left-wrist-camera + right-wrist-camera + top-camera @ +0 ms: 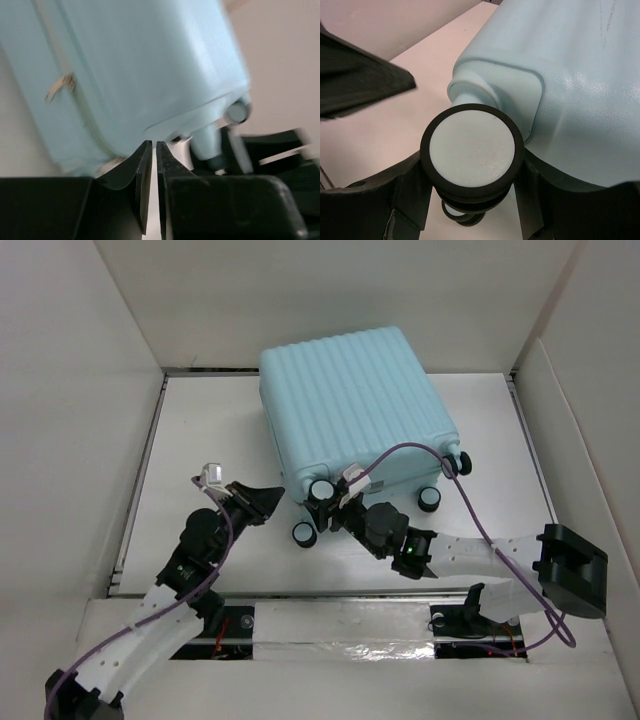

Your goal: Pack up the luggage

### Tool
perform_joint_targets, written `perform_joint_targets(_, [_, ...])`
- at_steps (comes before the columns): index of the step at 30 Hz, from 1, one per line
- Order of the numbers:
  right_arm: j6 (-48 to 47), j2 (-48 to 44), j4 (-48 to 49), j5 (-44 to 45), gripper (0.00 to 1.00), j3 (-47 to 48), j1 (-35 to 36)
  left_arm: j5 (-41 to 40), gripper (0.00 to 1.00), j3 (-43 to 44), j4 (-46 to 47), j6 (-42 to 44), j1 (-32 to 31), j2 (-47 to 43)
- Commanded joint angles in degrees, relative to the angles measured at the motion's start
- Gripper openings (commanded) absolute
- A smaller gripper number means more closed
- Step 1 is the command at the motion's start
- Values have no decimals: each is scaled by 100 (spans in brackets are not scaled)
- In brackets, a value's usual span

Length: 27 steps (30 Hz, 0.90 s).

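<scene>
The luggage (355, 405) is a pale aqua-blue ribbed suitcase lying closed at the back middle of the white table. Its caster wheels face the arms. My right gripper (335, 502) is at the front left wheel (322, 489). In the right wrist view its fingers (410, 185) press both sides of that black-rimmed wheel (472, 150). My left gripper (270, 500) is shut and empty, its tips just off the suitcase's near left corner. In the left wrist view its fingertips (154, 146) sit under the blue shell (140, 65), with a zipper pull (60, 86) at the left.
White enclosure walls (80, 390) stand to the left, back and right. A purple cable (420, 450) arcs over the suitcase's right corner near another wheel (452, 462). A black part of my right arm sits at the right. Another wheel (304, 534) lies between the grippers.
</scene>
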Motion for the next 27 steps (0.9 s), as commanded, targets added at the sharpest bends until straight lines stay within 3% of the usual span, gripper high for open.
perform_joint_targets(1, [4,-378,404,169,3,169,-244,-211,5,-398,73,445,-394,763])
perform_joint_targets(4, [56,-448,245,-95,3,221,-297,-641,3,-558,663,795,-789,1064])
perform_joint_targets(7, [65,-501,113,-236,3,265,-350,-1002,18,-445,779,1173,-1001,1328])
perform_joint_targets(9, [39,-545,87,-289,3,274,-350,-1073,38,-444,893,1366,-1064,1390])
perform_joint_targets(12, [21,-545,25,-360,3,309,-402,-925,46,-532,1297,1525,-1064,1495])
perform_joint_targets(16, [30,-475,43,-491,3,309,-403,-652,46,-480,1850,1762,-1064,2021])
perform_joint_targets(23, [57,-440,122,-667,3,301,-403,-783,41,-268,2001,1974,-1064,2462])
perform_joint_targets(26, [65,-440,139,-747,3,301,-403,-827,33,-294,2062,2027,-1064,2463])
perform_joint_targets(27, [74,-431,157,-764,3,292,-403,-845,25,-312,2098,2035,-1064,2454])
